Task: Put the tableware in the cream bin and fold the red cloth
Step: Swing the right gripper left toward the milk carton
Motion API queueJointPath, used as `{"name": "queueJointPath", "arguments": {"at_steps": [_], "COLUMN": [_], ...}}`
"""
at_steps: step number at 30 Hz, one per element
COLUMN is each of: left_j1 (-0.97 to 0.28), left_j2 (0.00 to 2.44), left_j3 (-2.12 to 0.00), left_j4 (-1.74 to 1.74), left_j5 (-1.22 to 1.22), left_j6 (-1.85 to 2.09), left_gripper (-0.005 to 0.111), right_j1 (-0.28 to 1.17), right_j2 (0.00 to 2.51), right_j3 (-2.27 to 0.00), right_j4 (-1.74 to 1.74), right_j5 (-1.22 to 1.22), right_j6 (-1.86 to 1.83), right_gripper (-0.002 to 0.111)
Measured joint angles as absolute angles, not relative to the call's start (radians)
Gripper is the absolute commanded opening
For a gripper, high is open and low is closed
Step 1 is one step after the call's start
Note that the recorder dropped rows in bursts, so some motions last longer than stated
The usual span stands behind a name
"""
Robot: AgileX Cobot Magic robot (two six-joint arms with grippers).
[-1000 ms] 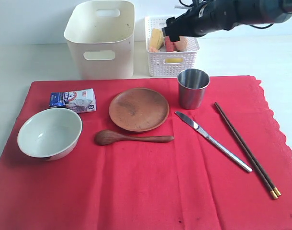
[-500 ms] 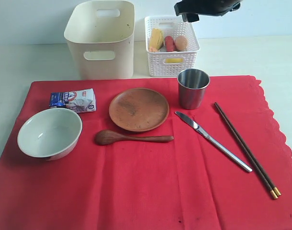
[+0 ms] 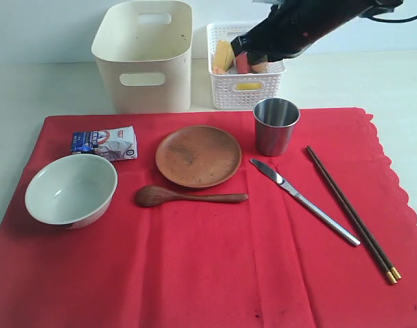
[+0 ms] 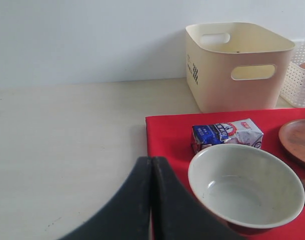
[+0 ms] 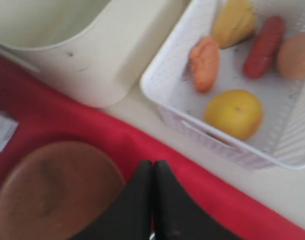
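The red cloth (image 3: pixel 215 260) lies flat and carries the pale bowl (image 3: pixel 70 190), wooden plate (image 3: pixel 198 156), wooden spoon (image 3: pixel 188 197), steel cup (image 3: pixel 275 126), table knife (image 3: pixel 304 201) and chopsticks (image 3: pixel 351 212). The cream bin (image 3: pixel 145 56) stands empty behind it. My right gripper (image 5: pixel 153 166) is shut and empty; its arm (image 3: pixel 297 27) hovers in front of the white basket, above the cloth's far edge between plate (image 5: pixel 52 190) and basket (image 5: pixel 232 75). My left gripper (image 4: pixel 152 162) is shut and empty, well above the table, in front of the bowl (image 4: pixel 245 187).
A white lattice basket (image 3: pixel 246 85) with food items stands right of the bin. A blue-white packet (image 3: pixel 104 143) lies on the cloth behind the bowl. The pale tabletop (image 4: pixel 67 135) stretches left of the cloth.
The right arm, pulled up toward the top edge half a second ago, has come back down in front of the basket. Nothing on the cloth has moved.
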State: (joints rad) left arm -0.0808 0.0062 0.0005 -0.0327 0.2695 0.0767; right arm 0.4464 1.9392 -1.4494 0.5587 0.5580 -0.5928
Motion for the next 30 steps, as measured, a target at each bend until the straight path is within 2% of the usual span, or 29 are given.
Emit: {"name": "queueJointPath", "arguments": {"at_steps": [7, 16, 22, 30], "left_j1": [-0.081, -0.081, -0.081, -0.081], "left_j2": [0.006, 0.006, 0.006, 0.006], "left_j3": [0.001, 0.001, 0.001, 0.001], "left_j4": [-0.033, -0.033, -0.033, -0.033], "left_j5": [0.269, 0.269, 0.269, 0.269], "left_j6": [0.077, 0.077, 0.077, 0.077], "left_gripper": [0.001, 0.001, 0.001, 0.001], "right_j1": [0.519, 0.693, 0.773, 0.873], "right_j2": [1.939, 1.939, 2.0, 2.097], "right_j3": [-1.423, -1.423, -1.423, -1.423], "right_j4": [0.814, 0.839, 0.839, 0.838], "right_j5": [0.661, 0.603, 0.396, 0.136], "right_j6": [-0.936, -1.062, -1.03, -1.014], "right_gripper": [0.0, 0.003, 0.022, 0.063]}}
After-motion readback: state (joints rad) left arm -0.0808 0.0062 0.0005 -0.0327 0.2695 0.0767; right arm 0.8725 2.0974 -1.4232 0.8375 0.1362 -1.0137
